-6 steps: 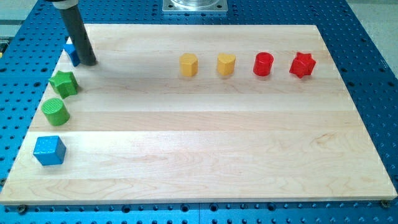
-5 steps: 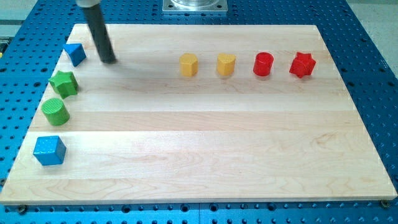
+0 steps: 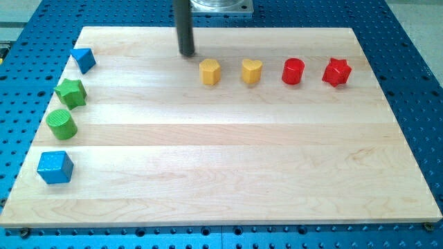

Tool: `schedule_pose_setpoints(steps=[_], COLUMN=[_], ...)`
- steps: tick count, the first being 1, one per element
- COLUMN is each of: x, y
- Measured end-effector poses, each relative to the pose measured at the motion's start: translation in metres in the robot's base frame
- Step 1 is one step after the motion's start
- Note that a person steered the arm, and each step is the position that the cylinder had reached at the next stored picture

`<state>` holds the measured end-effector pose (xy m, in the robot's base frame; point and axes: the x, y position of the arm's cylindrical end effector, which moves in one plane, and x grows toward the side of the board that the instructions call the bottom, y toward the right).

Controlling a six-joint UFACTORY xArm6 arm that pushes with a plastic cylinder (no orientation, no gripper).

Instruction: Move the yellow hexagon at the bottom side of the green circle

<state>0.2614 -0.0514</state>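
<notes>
The yellow hexagon (image 3: pixel 210 71) stands on the wooden board (image 3: pixel 228 159) in the upper middle of the view. The green circle (image 3: pixel 61 123) stands near the board's left edge, far from the hexagon. My tip (image 3: pixel 187 53) rests on the board just up and left of the yellow hexagon, a small gap apart from it.
A yellow heart (image 3: pixel 251 71), a red circle (image 3: pixel 293 71) and a red star (image 3: pixel 336 72) line up right of the hexagon. A blue triangle (image 3: pixel 84 59), a green star (image 3: pixel 71 92) and a blue cube (image 3: pixel 55 167) stand along the left edge.
My tip has moved right along the board's top, from beside the blue triangle to just up and left of the yellow hexagon. No block has moved.
</notes>
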Motion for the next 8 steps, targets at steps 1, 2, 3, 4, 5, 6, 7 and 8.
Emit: schedule_pose_setpoints(steps=[1,2,3,4,5,6,7,8], x=[0.015,0.034,0.062,0.101,0.167,0.225,0.198,0.227], y=[0.004,0.046,0.037,0.007,0.015,0.09,0.122,0.102])
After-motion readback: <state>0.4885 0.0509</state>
